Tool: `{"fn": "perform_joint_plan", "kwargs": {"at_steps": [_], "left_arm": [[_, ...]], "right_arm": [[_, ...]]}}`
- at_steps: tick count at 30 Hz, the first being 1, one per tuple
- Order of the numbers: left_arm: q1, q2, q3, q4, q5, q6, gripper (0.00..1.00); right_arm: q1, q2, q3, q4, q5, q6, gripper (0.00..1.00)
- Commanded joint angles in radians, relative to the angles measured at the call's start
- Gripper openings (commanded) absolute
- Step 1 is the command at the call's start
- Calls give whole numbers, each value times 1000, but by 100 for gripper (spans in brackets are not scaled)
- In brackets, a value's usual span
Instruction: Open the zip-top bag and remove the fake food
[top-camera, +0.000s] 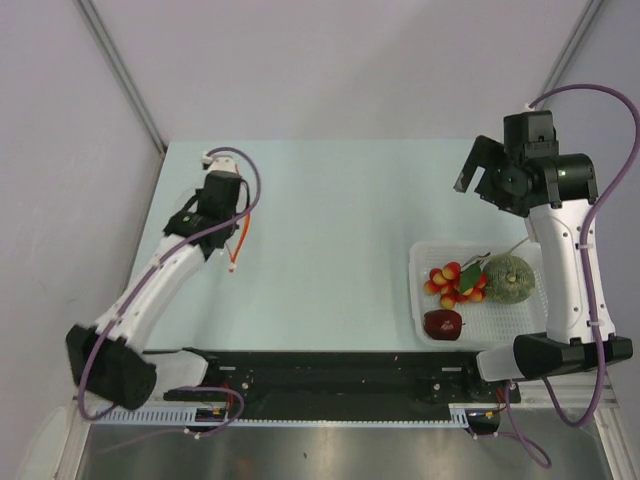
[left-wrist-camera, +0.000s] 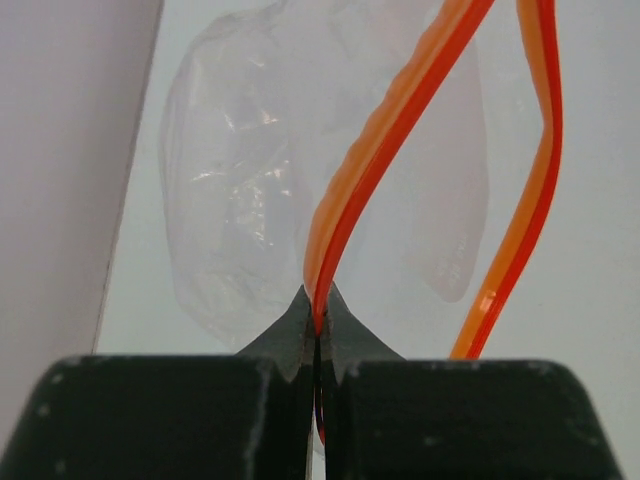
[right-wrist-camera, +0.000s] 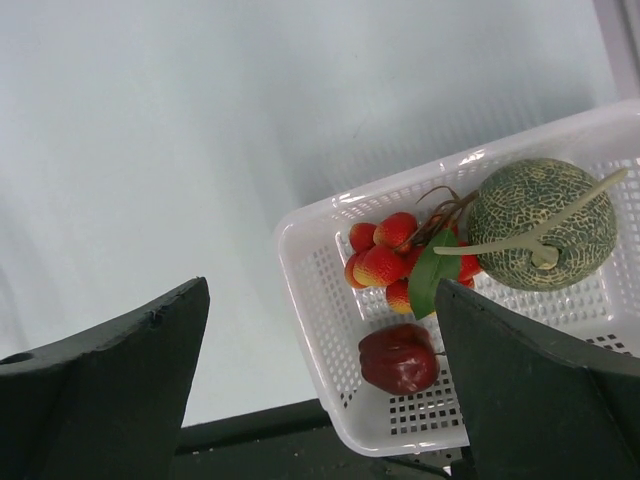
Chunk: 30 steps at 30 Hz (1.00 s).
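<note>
My left gripper (left-wrist-camera: 318, 318) is shut on the red-orange zip strip (left-wrist-camera: 400, 130) of the clear zip-top bag (left-wrist-camera: 240, 190), whose mouth gapes open; the bag looks empty. In the top view the left gripper (top-camera: 222, 190) is at the table's far left with the strip (top-camera: 238, 245) hanging beside it. The fake food lies in a white mesh basket (top-camera: 420, 300): a dark red apple (top-camera: 443, 323), a red-and-yellow cluster (top-camera: 455, 284) and a pale-green netted round piece (top-camera: 507, 277). My right gripper (top-camera: 482, 172) is open and empty, raised above the basket; its view shows the apple (right-wrist-camera: 398, 357), cluster (right-wrist-camera: 385, 262) and green piece (right-wrist-camera: 540, 222).
The basket (right-wrist-camera: 320, 310) sits at the table's near right beside the right arm's base. A black rail (top-camera: 330, 375) runs along the near edge. Grey walls close in on the left and right of the table.
</note>
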Motion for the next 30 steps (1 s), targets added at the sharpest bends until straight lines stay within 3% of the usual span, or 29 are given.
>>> {"fn": "perform_joint_plan", "kwargs": {"at_steps": [1,4,9,13,16,18,19,21,24,30], "left_arm": [[-27,234,41,26,-37,30,0],[-35,331,72,34,-27,-10,0],[-71,417,118,71,54,13,1],[-79,449,109,62,188,-58,36],[-81,427,74,71,315,-82,57],[-81,391,60,67,378,-80,66],[-81,382,61,59,398,-83,82],[-81,345,63,47,470,-86,92],[-81,286,55,47,617,-115,99],[-81,134,-17,98,918,-193,100]], "right_arm": [[11,-6,12,38,-4,-29,100],[23,-33,-52,80,-30,-24,100],[90,-133,-330,230,-102,84,100],[185,-129,-436,284,-92,144,100],[225,-116,-441,322,-93,151,100],[247,-115,-447,351,-95,146,100],[253,-107,-450,356,-101,141,100],[274,-98,-462,368,-110,140,100],[284,-87,-491,380,-139,135,100],[290,-142,-623,547,-331,157,100]]}}
